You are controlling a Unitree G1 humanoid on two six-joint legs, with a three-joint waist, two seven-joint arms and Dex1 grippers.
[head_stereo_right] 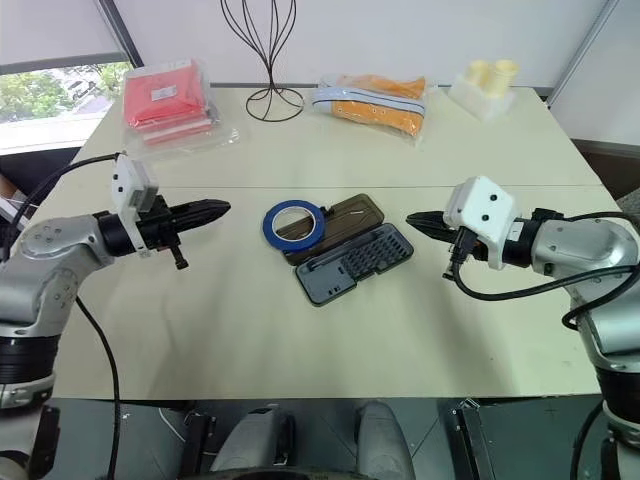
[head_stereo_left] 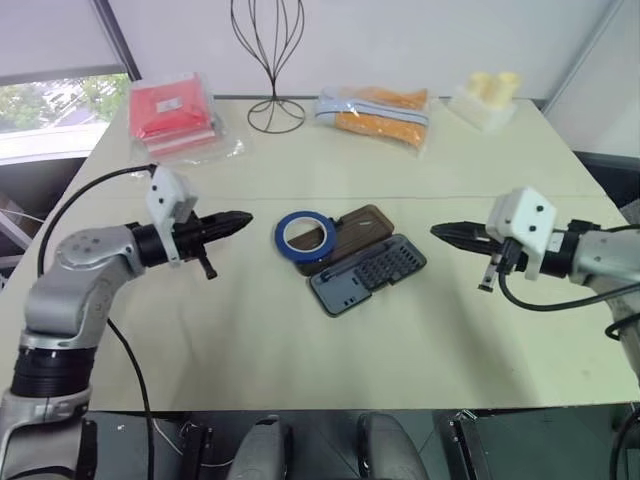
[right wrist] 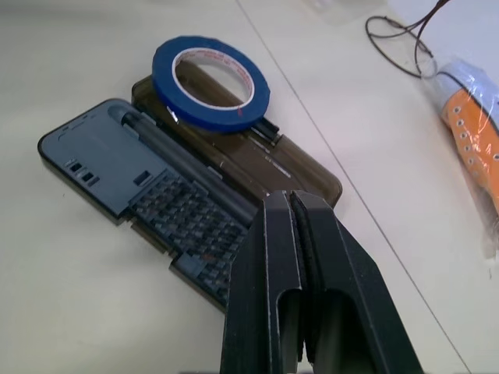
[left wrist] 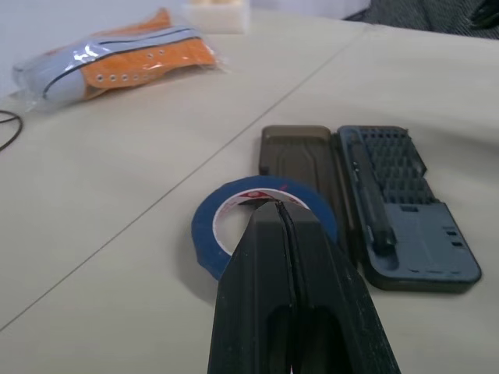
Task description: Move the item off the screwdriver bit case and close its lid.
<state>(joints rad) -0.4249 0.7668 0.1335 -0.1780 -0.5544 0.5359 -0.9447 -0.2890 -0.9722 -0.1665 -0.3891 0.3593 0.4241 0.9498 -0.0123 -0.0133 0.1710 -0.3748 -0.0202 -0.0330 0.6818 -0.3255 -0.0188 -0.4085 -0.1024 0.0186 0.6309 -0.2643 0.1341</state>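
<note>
**Tape roll still parked on the open bit case lid**

So here's the table (head_stereo_left: pixel 300 340): the bit case (head_stereo_left: pixel 368 272) sits roughly dead center, flipped open flat. The grey tray half with the rows of bits is the nearer half, and the smoky-brown lid (head_stereo_left: pixel 362 226) lies folded out at about 12 o'clock from it, flat on the table. The blue tape roll (head_stereo_left: pixel 305 237) rests at the lid's 9 o'clock end, partly on the lid and partly hanging over onto the table, white core facing up. From the right wrist view it sits right by the little black latch tab (right wrist: pixel 267 130), though I can't quite tell if it touches it.

The left gripper (head_stereo_left: pixel 243 219) hangs above the table at 9 o'clock from the tape, fingers pressed together, tip aimed at the roll but clearly apart from it. The right gripper (head_stereo_left: pixel 437 231) is at 3 o'clock from the case, fingers also pressed together and holding nothing, pointing back toward the case with a gap between.

Along the far edge: a red packet in a clear bag (head_stereo_left: pixel 172 115) at 10 o'clock, a black wire stand (head_stereo_left: pixel 268 60) at 11, a bagged orange shoe (head_stereo_left: pixel 375 112) at 12 to 1, and a pale yellow-white piece (head_stereo_left: pixel 487 96) at 2 o'clock.
</note>
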